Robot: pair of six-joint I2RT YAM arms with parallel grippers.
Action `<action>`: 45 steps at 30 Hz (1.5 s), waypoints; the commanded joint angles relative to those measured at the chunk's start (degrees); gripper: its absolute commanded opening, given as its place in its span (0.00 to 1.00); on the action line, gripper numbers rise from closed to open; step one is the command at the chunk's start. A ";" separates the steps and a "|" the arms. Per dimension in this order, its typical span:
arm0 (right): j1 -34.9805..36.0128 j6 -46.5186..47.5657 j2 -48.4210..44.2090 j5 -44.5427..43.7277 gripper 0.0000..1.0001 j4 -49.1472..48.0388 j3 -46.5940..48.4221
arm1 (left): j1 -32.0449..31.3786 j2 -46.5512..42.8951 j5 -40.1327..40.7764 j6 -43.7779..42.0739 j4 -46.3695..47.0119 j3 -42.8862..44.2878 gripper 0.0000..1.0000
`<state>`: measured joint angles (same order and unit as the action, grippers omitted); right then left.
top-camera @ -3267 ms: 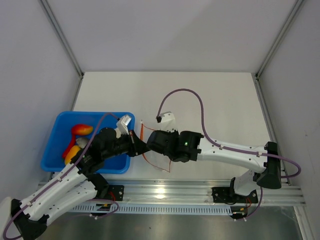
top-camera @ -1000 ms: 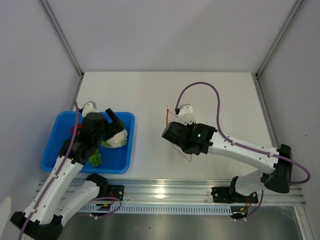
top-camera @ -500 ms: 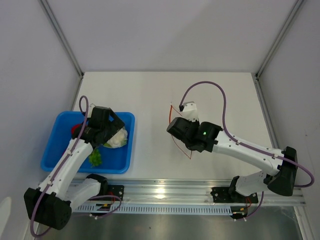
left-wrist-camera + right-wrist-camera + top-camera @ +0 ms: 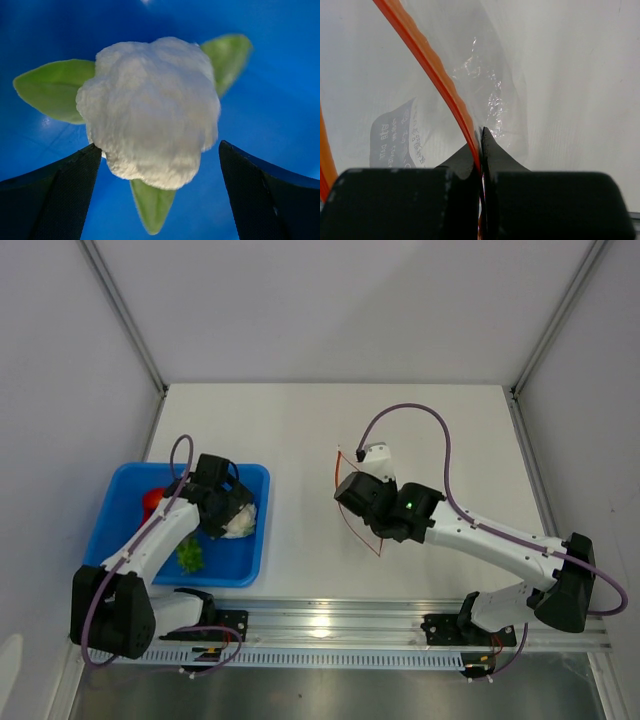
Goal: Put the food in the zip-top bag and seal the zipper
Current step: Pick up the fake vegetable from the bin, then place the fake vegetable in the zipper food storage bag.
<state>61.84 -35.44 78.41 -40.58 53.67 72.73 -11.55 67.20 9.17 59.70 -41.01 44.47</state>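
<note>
Since the earlier frame the arms have separated over the tabletop: the left has swung into the blue tray, and the right has carried the zip-top bag aside. The left end effector, spread wide, straddles the cauliflower. The right end effector, pressed together, pinches the zipper. The bag appears to hang with its mouth open. Hazards: the rounded cauliflower may slip from closing fingers, and a single-point pinch may let the mouth sag shut.

The tray sits at the left of the tabletop, with the cauliflower in its right side, leafy bits nearer the front, and the zip-top bag well apart to its right.
</note>
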 commanded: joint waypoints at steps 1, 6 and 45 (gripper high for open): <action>-0.15 1.08 0.07 0.67 0.00 -2.08 0.04 | 1.09 2.75 -2.05 1.73 2.43 0.27 1.00; 0.21 1.25 0.86 0.50 0.00 -1.90 -0.04 | 1.62 3.82 -2.66 2.79 4.53 -1.48 0.98; -3.40 1.87 -2.82 11.29 0.00 -5.76 0.57 | 2.06 -43.03 -54.95 -1.54 47.30 -9.92 0.21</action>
<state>58.83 -34.30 78.43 -33.32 51.07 72.64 -9.69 25.41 -33.21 52.71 -13.43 37.06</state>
